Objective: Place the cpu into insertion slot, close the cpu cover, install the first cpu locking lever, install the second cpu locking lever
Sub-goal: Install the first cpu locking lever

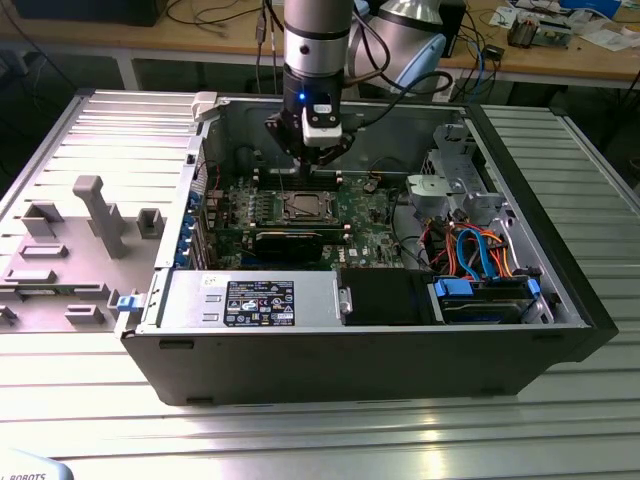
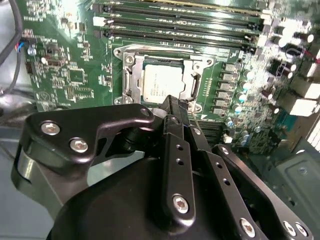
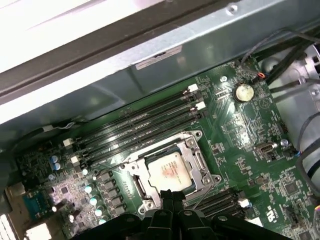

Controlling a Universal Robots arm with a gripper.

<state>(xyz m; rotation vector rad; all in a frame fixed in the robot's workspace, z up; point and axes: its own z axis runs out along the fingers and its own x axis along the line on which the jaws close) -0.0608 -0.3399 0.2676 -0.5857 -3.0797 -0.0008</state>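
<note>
The cpu (image 2: 161, 82) (image 3: 170, 172), a silvery square chip, lies in the insertion slot (image 1: 303, 207) on the green board. The cpu cover (image 2: 127, 75) (image 3: 198, 162), a thin metal frame, lies flat around the chip. My gripper (image 2: 175, 104) (image 3: 170, 196) hangs just above the socket's edge with its black fingers pressed together and nothing visible between them. In the exterior view the gripper (image 1: 316, 155) sits over the back of the motherboard. A thin wire lever (image 2: 201, 119) (image 3: 204, 196) runs beside the fingertips along the socket's side.
Long memory slots (image 2: 175, 20) (image 3: 140, 125) run next to the socket. A black expansion card (image 1: 290, 240) lies in front of it, with the power supply (image 1: 250, 300) nearer still. A drive cage with orange and blue cables (image 1: 480, 250) fills the exterior view's right. A coin battery (image 3: 243, 92) sits near the case wall.
</note>
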